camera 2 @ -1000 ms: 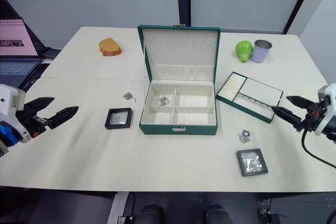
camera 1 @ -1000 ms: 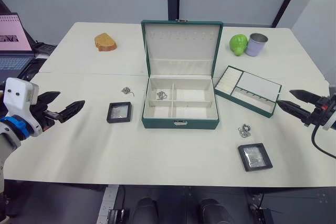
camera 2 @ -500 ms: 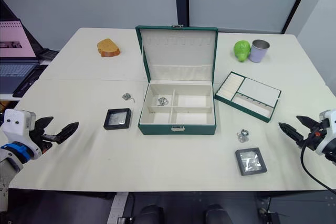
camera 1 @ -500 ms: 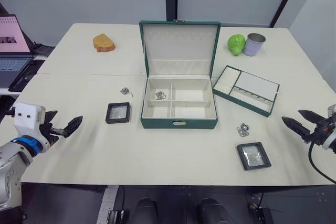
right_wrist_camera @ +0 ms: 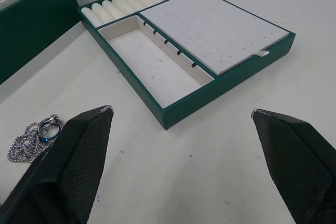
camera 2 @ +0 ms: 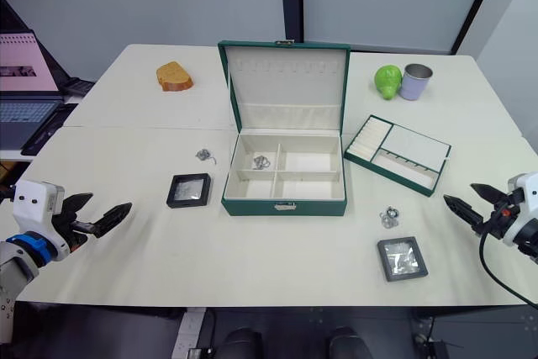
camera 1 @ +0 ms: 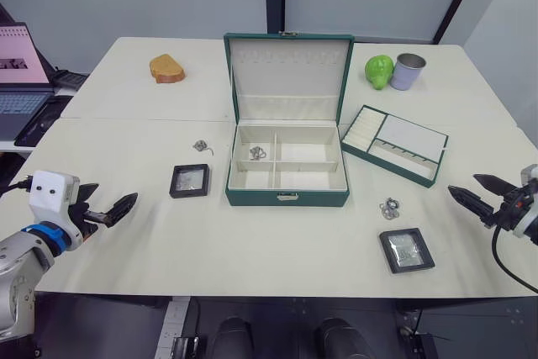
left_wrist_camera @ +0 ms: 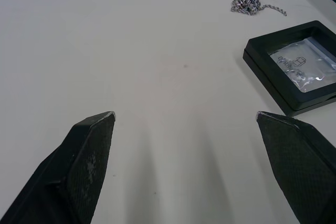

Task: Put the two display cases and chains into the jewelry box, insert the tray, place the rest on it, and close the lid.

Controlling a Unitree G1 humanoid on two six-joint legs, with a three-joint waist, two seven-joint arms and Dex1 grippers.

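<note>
Table [camera 1: 126, 157]: matt off-white top, smooth, faint seam across.
Jewelry box [camera 1: 287, 197]: dark green leather-look covering, low sheen; cream fabric-like lining inside box and lid [camera 1: 290, 69]; small bright metal clasp [camera 1: 288, 197] at front.
Tray [right_wrist_camera: 189, 51]: same green covering on rim, cream lining; padded ring rolls look soft; flat section w/ rows of small pinholes.
Display cases [left_wrist_camera: 294, 66] [camera 1: 407, 250]: matt black frames, prob. plastic; clear glossy windows.
Chains [left_wrist_camera: 251, 2]: silvery metal, shiny. Rings [right_wrist_camera: 37, 135]: polished metal w/ bead chain.
Cup [camera 1: 408, 71]: grey-lilac, dull metallic look.
Gripper fingers [left_wrist_camera: 86, 156]: black, finely textured, matt.
</note>
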